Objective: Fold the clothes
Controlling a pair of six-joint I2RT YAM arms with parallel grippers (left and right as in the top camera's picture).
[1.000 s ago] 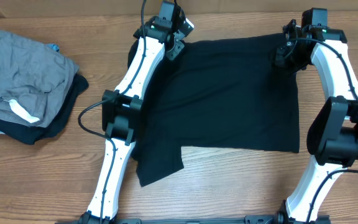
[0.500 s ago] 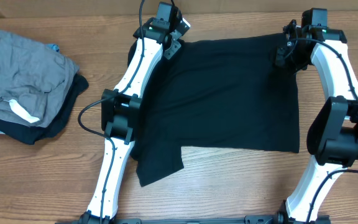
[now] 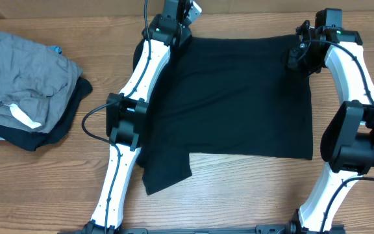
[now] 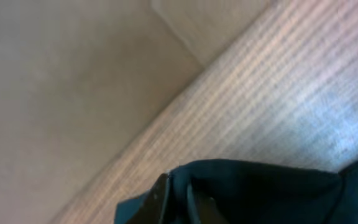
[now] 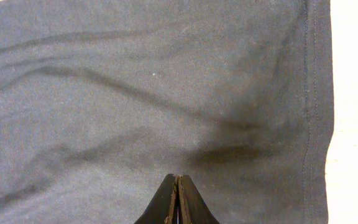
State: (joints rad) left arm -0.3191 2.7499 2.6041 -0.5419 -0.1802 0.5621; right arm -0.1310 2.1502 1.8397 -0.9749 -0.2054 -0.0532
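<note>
Evidently limp and light, the plain black soft T-shirt (image 3: 239, 97) puckers where my left claw (image 4: 176, 196) pinches its far edge, a sensible hold, with my right claw (image 5: 176, 186) empty above it.

Both arms are stretched way out toward the far side of the table. The left arm (image 3: 132, 123) runs up from its base, kinks at the elbow, then goes long and straight. The left gripper (image 3: 182, 34) sits at the very far end, jaws pinched nearly together on a bit of the black T-shirt (image 3: 239, 97), though the wrist cam is pretty blurry. The right arm (image 3: 356, 130) arches up, with its wrist hooked inward. The right gripper (image 3: 297, 60) points down, fingertips (image 5: 177, 186) fully together, no gap at all.
</note>
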